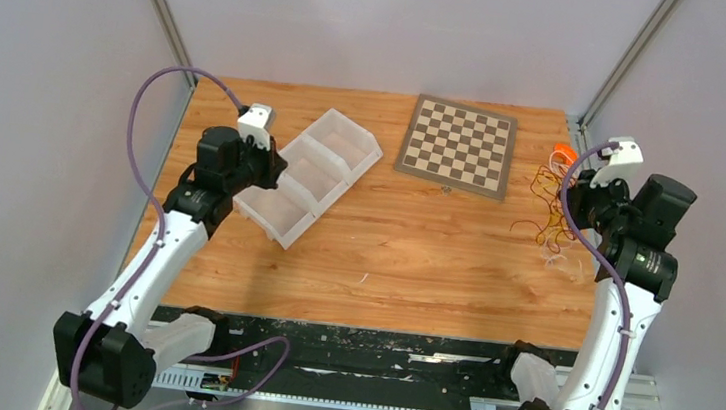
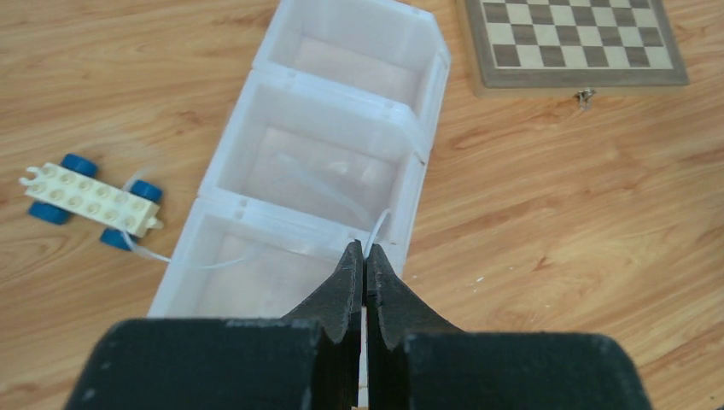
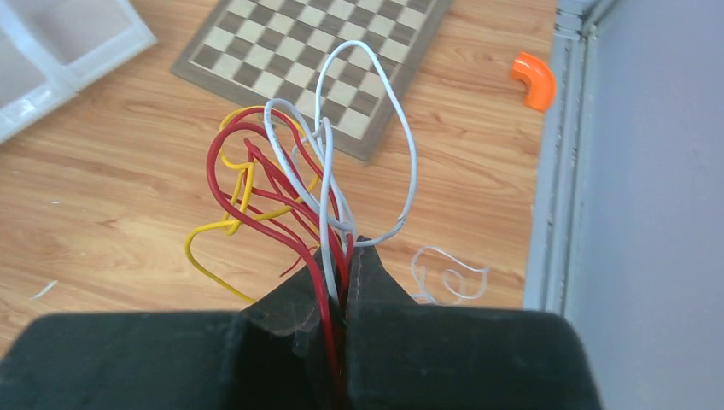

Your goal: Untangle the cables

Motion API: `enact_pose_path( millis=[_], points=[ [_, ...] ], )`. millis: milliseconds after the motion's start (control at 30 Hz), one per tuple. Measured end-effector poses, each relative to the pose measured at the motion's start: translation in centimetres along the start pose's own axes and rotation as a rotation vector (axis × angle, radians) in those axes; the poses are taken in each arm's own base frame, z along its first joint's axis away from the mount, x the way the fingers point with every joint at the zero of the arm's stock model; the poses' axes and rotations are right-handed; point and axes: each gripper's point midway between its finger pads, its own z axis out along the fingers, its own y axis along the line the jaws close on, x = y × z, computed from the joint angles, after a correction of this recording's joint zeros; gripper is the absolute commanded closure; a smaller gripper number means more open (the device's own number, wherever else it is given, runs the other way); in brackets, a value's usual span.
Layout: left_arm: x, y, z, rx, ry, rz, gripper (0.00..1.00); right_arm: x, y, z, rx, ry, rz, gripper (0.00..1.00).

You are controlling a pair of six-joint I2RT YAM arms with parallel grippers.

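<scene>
Red and white cables are clamped in the right gripper, with yellow looped among them. The left gripper is seen closed over the tray.

We can read no text, label, brand, number or sign in any of the views. The chessboard on the surface shows only its light and dark squares inside a plain border (we make out no letters or figures along its edge).
</scene>
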Motion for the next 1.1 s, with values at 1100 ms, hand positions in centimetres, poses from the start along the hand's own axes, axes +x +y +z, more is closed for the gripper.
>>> enact_pose_path(
  millis=[1100],
  points=[
    [-2.8,-2.5,-6.5,0.34,0.069,0.211,1.0,2.2,4.8,1.4,-0.414,0.038,0.093,1.0]
  ],
)
